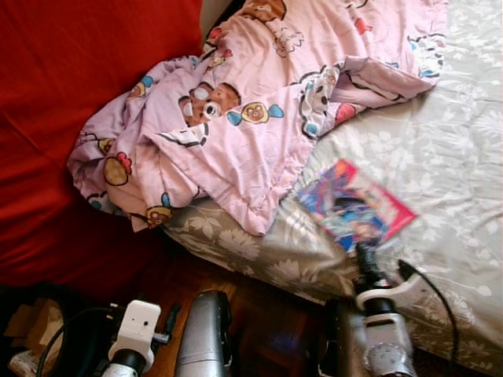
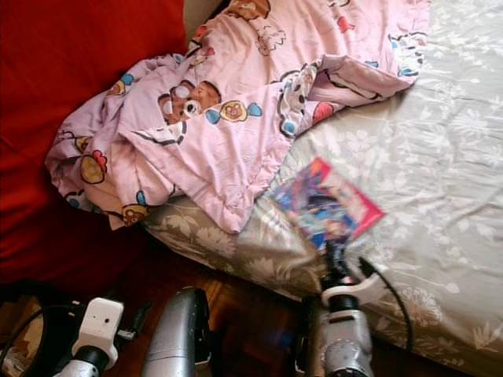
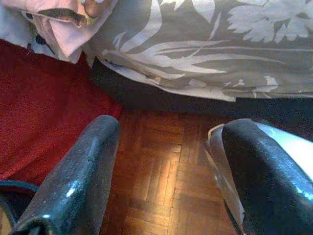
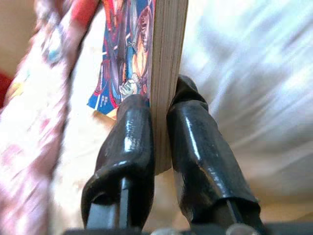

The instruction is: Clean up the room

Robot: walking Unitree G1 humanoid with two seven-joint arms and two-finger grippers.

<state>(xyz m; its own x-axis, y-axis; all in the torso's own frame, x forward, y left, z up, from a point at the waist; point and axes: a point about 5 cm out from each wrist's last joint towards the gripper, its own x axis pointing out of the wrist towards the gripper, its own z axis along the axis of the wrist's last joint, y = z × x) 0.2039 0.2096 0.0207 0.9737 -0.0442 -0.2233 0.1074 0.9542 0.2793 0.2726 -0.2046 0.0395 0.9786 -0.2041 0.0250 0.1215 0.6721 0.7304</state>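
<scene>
A red cloth (image 1: 86, 94) covers the area left of the bed (image 1: 440, 196) and runs down to the parquet floor (image 3: 166, 171). On the bed's left part lies a crumpled pink quilt (image 1: 251, 118) printed with cartoon animals, one corner hanging over the bed's near edge. The left gripper (image 3: 164, 176) hangs high over the floor beside the bed, at about the height of the bed's top; its two fingers (image 3: 78, 181) stand wide apart with nothing between them. Right of the quilt, near the bed's front edge, is a comic book (image 1: 355, 206) with a bright red and blue cover. The right gripper (image 4: 159, 147) has it: the black fingers (image 4: 129, 142) are clamped on the book's edge, one on the cover side, one on the back, the page block pinched between them. The book tilts up above the grey floral sheet (image 1: 456, 141), just beside the quilt's lower hem.
</scene>
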